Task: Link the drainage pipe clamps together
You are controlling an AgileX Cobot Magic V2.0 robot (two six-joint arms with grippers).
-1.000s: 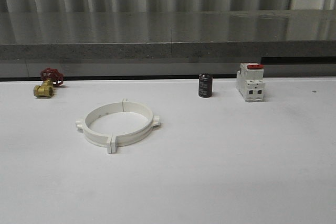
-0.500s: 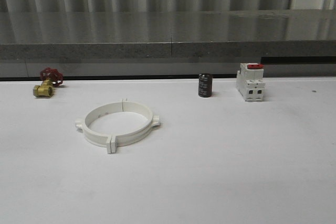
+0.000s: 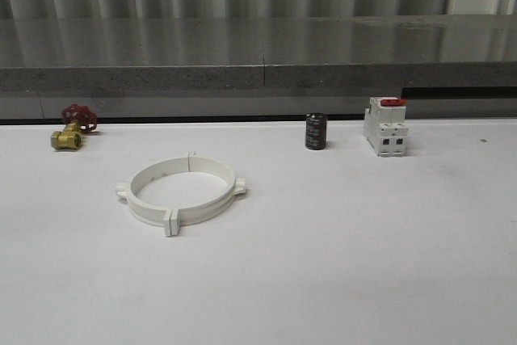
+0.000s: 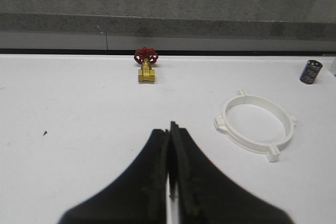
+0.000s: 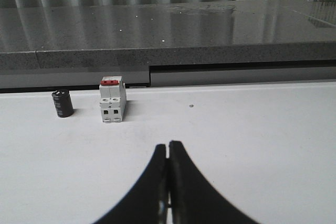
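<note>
The two white drainage pipe clamps [image 3: 179, 191] lie on the white table left of centre, their halves meeting as one flat ring with small square tabs. The same drainage pipe clamps [image 4: 256, 124] appear in the left wrist view, a good way off from my left gripper [image 4: 169, 129], which is shut with nothing between its black fingers. My right gripper [image 5: 168, 147] is likewise shut and empty, hovering over bare table well short of the switch.
A brass valve with a red handwheel [image 3: 71, 129] sits at the back left. A small black cylinder [image 3: 316, 132] and a white switch with a red top [image 3: 385, 126] stand at the back right. A grey ledge [image 3: 258, 78] runs behind the table.
</note>
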